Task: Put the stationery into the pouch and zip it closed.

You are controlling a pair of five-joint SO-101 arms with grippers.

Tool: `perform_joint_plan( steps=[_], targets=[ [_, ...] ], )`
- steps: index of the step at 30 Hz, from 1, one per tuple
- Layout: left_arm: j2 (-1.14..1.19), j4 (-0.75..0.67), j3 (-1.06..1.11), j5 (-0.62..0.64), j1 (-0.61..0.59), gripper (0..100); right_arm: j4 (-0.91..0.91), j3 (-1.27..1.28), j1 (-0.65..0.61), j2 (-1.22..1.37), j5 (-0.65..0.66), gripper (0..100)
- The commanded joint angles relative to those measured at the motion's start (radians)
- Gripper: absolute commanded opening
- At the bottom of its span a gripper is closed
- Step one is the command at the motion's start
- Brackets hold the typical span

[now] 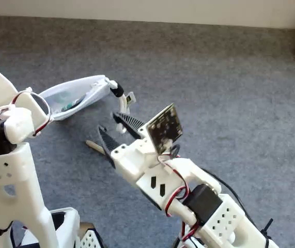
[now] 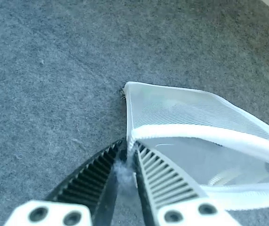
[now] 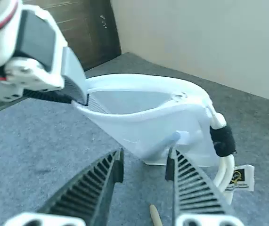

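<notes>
L gripper [image 2: 128, 153] clamped on one end of the white mesh zip pouch [image 2: 195, 113]; R gripper [image 3: 145, 160] spread open, holding nothing.
Pouch mouth gapes, w/ a few items showing through the mesh. The black zip pull [image 3: 223, 140] sits at the far end from the L gripper, nearest the R gripper. R fingers sit just short of the pouch side, not touching. A thin wooden stick [image 1: 94, 145] lies on the grey carpet [image 1: 230, 77] under the R gripper, outside the pouch.

A carpeted indoor room (home or office, hard to tell): grey short-pile covering [image 1: 230, 77] spreads across the frame, a plain cream wall [image 1: 162, 10] runs along the top edge, and dark wooden panelling [image 3: 92, 28] meets that wall at a corner.
</notes>
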Motion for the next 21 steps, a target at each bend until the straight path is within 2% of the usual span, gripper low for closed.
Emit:
perform_joint_plan(
  steps=[1, 8, 16, 21],
  targets=[
    [-0.002, -0.003, 0.012, 0.009, -0.022, 1, 0.002, -0.012, -0.054, -0.027, 0.029, 14.2],
    [-0.002, -0.003, 0.01, 0.051, -0.074, 1, 0.002, 0.004, -0.058, -0.001, 0.029, 14.1],
    [-0.002, -0.003, 0.01, 0.052, -0.074, 1, 0.002, -0.005, -0.056, 0.32, 0.029, 14.1],
    [-0.002, -0.002, 0.01, 0.054, -0.074, 1, -0.001, -0.005, -0.054, 0.43, 0.041, 14.1]
  ],
)
